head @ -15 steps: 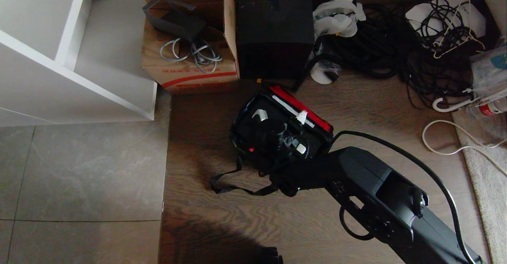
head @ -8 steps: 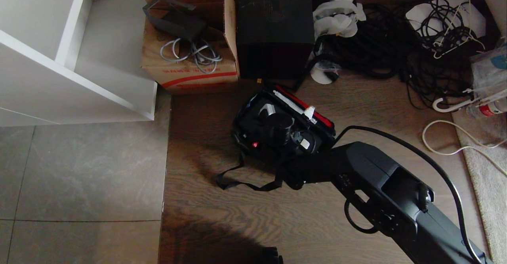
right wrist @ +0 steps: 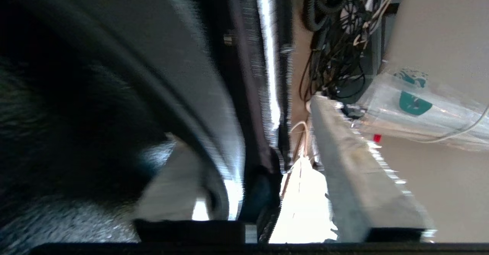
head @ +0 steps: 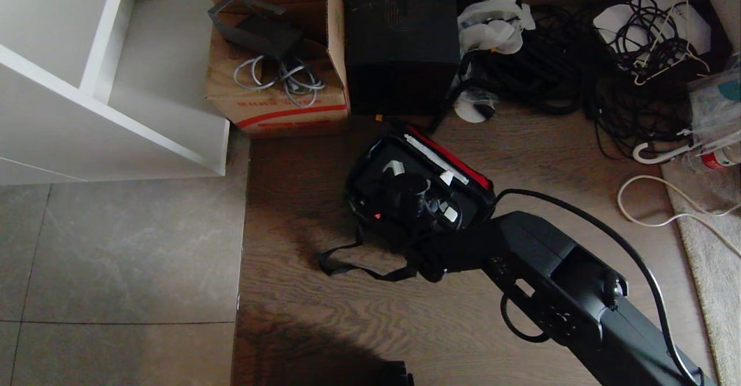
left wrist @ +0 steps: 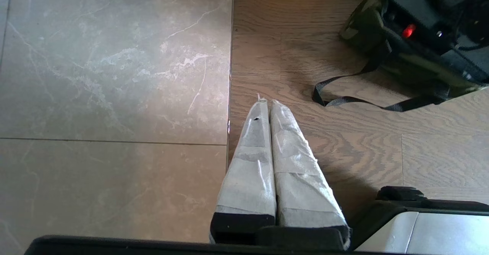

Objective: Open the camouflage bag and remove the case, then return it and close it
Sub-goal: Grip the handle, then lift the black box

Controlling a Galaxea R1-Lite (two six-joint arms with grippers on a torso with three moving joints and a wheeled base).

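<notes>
Reached the right gripper [head: 431,209] into the open camouflage bag [head: 370,215] on the wood floor [head: 289,160]. Straddled a dark edge with fingers [right wrist: 359,178] apart; grip impossible to tell. Kept the left gripper [left wrist: 267,106] closed, empty, nearer.

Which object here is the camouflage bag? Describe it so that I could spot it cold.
Start at the brown cardboard box and the tall black box at the far edge of the wooden floor. Just in front of the black box lies the camouflage bag, with the right gripper working at it. It alone shows a red strip along its far edge and a loose black strap trailing onto the floor.
</notes>
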